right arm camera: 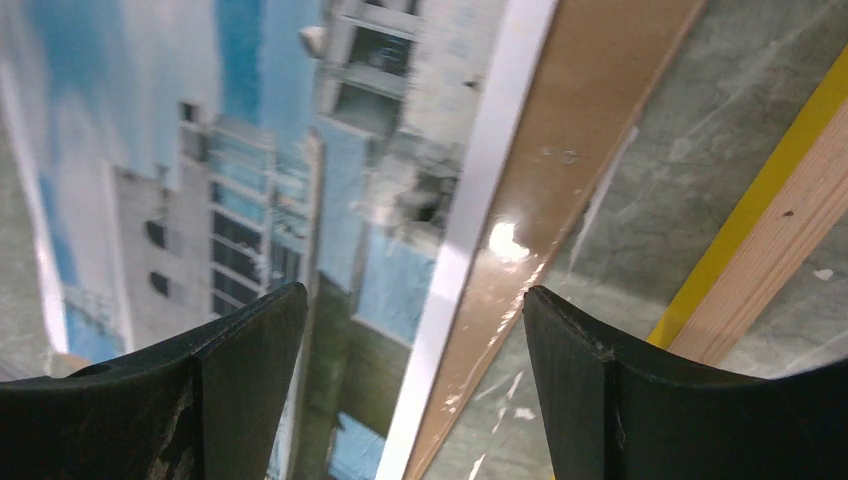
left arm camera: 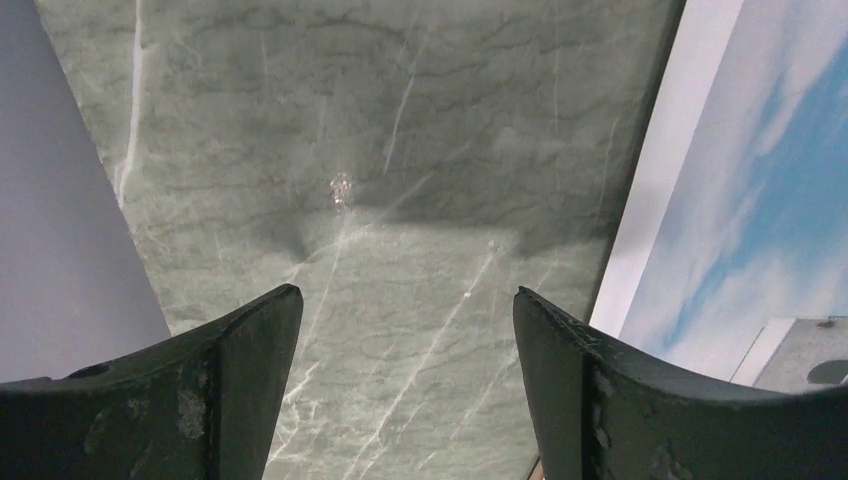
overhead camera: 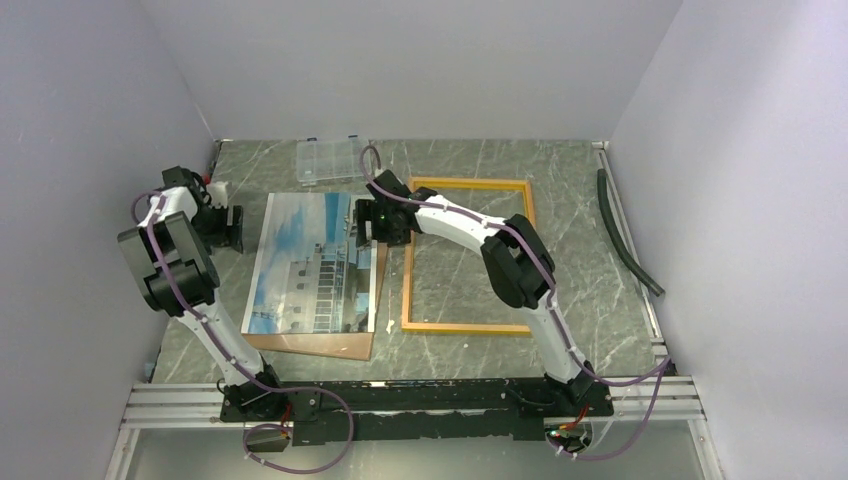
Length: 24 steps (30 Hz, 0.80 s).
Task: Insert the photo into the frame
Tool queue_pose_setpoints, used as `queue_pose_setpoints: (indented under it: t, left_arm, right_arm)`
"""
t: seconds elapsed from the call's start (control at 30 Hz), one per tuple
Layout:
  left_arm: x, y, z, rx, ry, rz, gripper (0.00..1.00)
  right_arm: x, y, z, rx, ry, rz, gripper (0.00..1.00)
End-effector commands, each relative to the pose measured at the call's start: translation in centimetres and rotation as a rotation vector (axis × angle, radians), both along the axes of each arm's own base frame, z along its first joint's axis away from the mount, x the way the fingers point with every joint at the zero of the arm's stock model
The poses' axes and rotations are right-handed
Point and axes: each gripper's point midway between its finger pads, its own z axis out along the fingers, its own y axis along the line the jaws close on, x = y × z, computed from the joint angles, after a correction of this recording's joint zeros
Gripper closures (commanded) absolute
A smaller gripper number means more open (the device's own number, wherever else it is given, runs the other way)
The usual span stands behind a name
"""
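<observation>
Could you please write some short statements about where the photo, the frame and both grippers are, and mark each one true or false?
1. The photo lies inside the frame. False: it lies on the brown backing board, beside the frame.
2. Bare table shows through the frame. True.
3. The left gripper holds the photo. False: it is open over bare table beside the photo.
4. The right gripper is open above the photo's edge nearest the frame. True.

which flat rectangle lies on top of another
The photo of the building: it rests on the brown board, while the orange frame lies beside them.
</observation>
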Motion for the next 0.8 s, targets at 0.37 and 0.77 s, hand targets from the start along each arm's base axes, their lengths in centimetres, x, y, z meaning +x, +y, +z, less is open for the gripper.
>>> queue_pose_setpoints:
  t: [0.37, 0.77]
  left_arm:
    - [1.2, -3.1, -2.7, 0.012, -0.005, -0.025, 0.22]
    - [-0.6, -7.6, -5.5, -0.071, 0.077, -0.087, 0.34]
  right_arm:
    - [1.4, -3.1, -3.8, -0.122, 0.049, -0.156, 0.16]
    - [1.4, -0.2, -2.9, 0.107, 0.133, -0.163, 0.15]
